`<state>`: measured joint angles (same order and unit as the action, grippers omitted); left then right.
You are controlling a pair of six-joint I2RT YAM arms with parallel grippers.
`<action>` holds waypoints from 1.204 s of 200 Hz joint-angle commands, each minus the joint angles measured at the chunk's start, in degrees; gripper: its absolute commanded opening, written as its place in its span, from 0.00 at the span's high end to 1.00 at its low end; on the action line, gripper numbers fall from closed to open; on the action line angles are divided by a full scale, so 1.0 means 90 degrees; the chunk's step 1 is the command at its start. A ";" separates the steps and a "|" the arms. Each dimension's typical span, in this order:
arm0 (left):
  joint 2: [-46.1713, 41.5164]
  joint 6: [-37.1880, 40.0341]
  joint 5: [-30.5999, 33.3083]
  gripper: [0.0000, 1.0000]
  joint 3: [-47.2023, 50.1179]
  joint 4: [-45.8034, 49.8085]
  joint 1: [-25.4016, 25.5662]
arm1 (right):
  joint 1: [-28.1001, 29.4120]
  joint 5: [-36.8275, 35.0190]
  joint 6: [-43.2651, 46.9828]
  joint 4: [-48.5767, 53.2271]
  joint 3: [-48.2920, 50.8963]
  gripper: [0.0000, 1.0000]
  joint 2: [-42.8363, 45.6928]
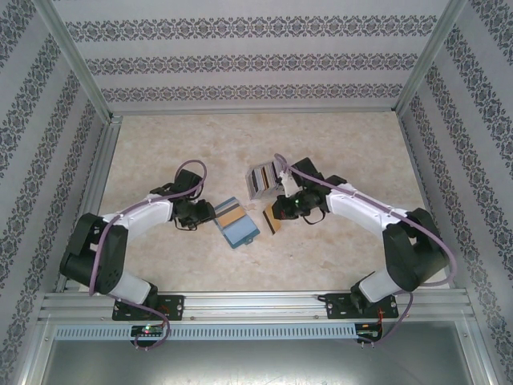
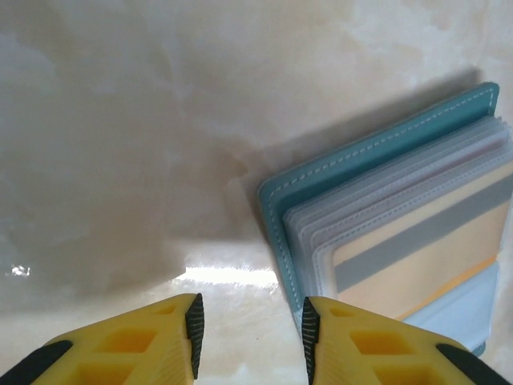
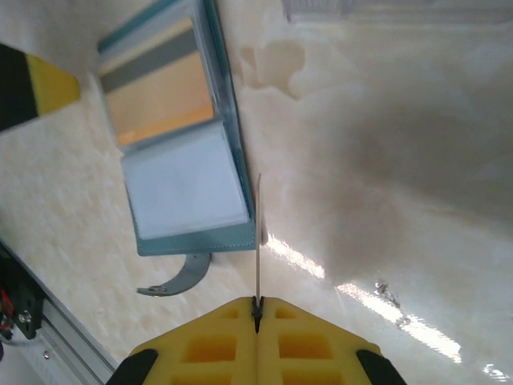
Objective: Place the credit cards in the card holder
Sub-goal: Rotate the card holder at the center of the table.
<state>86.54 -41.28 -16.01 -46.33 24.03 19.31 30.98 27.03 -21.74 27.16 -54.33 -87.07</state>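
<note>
Card holder: teal, lying open on the bench between the two arms. An orange card with a grey stripe sits in its clear pocket.
Left end effector: fingers spread, empty, just beside the holder's edge.
Right end effector: pressed together, pinching a thin credit card seen edge-on beside the holder.
Grey slotted rack: near the right arm.

Light is being reflected in glossy patches by the smooth, marble-patterned surface. The card holder is being shown as matt teal leather-like material with pale stitching, its sleeves as frosted clear plastic. The left pincer is being seen as matt yellow plastic, its pads as ribbed and black. The credit card is being shown as thin smooth plastic.
</note>
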 commanded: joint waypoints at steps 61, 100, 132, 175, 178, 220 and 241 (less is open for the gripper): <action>0.2142 0.0915 -0.1064 0.61 -0.3182 0.0407 -0.0159 | 0.1438 -0.0032 -0.0927 0.0015 0.0672 0.98 0.0655; 0.2568 0.0833 -0.1359 0.63 -0.3559 0.0213 0.0202 | 0.2143 -0.0094 -0.1588 -0.0394 0.0948 0.98 0.0848; 0.2788 0.0711 -0.1450 0.63 -0.3380 -0.0050 0.0270 | 0.2416 -0.0094 -0.1868 -0.0955 0.0903 0.98 0.0512; 0.3070 0.0614 -0.1819 0.65 -0.3261 -0.0478 0.0305 | 0.2486 -0.0478 -0.1804 -0.1608 0.0639 0.99 -0.0193; 0.3099 0.0612 -0.1848 0.65 -0.3248 -0.0498 0.0319 | 0.2485 -0.0532 -0.1804 -0.1657 0.0608 0.99 -0.0259; 0.2938 0.0838 -0.1650 0.65 -0.2711 -0.0351 0.0219 | 0.2250 -0.1129 -0.1599 -0.1513 0.0394 0.99 -0.0693; 0.2633 0.0952 -0.1505 0.65 -0.2299 -0.0305 0.0060 | 0.1913 -0.1069 -0.1386 -0.1268 0.0465 0.99 -0.0606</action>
<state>113.32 -34.68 -31.27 -71.37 19.03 21.28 51.55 21.23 -36.75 13.91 -49.98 -93.06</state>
